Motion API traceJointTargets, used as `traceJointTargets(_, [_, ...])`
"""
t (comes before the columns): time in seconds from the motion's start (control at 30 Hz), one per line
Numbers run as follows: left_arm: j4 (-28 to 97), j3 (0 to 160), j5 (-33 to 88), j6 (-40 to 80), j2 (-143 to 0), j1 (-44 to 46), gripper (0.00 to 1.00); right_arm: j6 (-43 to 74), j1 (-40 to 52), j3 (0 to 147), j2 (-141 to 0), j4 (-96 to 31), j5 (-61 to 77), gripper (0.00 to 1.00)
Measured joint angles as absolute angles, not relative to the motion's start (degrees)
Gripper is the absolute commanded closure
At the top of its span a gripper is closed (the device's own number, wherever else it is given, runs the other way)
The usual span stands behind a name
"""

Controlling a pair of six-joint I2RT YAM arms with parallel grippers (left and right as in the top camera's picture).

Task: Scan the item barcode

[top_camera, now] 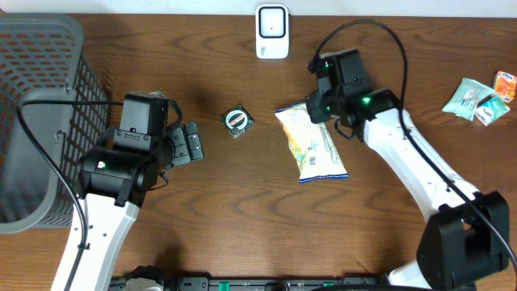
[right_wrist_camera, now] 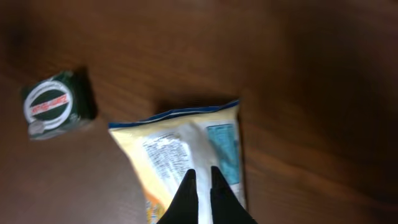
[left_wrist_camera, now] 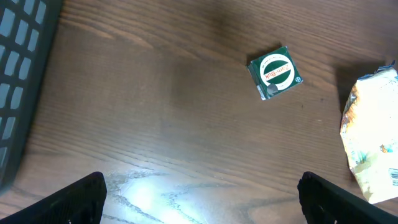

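A yellow and white snack bag with a blue end lies on the wooden table, printed back up in the right wrist view. My right gripper is at its upper end. Its fingertips are shut, with nothing between them. The white scanner stands at the table's far edge. My left gripper hovers open over bare wood, with nothing between its fingers. The bag's edge shows at the right of the left wrist view.
A small green box with a round label lies between the grippers, left of the bag. A grey mesh basket stands at the left. Small packets lie at the far right.
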State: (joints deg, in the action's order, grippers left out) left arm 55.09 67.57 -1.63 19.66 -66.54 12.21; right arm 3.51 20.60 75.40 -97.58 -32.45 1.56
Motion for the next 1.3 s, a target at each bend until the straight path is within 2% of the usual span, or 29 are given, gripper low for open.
traceJointTargets(0.23, [55.1, 67.6, -1.6, 19.7, -66.5, 12.2, 0.02, 3.5, 20.6, 75.4, -102.1, -35.3, 0.9, 0.99])
traceJointTargets(0.53, [55.1, 67.6, -1.6, 19.7, -66.5, 12.2, 0.02, 3.5, 20.6, 75.4, -113.2, -36.0, 10.2, 0.99])
traceJointTargets(0.67, [55.1, 67.6, -1.6, 19.7, -66.5, 12.2, 0.02, 3.5, 20.6, 75.4, -113.6, -36.1, 11.6, 0.99])
traceJointTargets(0.83, [55.1, 67.6, -1.6, 19.7, -66.5, 12.2, 0.02, 3.7, 20.6, 75.5, -111.4, -38.1, 11.3, 0.99])
traceJointTargets(1.1, [55.1, 67.6, -1.6, 19.7, -66.5, 12.2, 0.02, 3.7, 20.6, 76.8, -96.5, -37.8, 1.4, 0.98])
traceJointTargets(1.3, [55.1, 67.6, -1.6, 19.7, -66.5, 12.2, 0.02, 3.7, 20.5, 77.1, -97.1, -38.0, -1.7, 0.97])
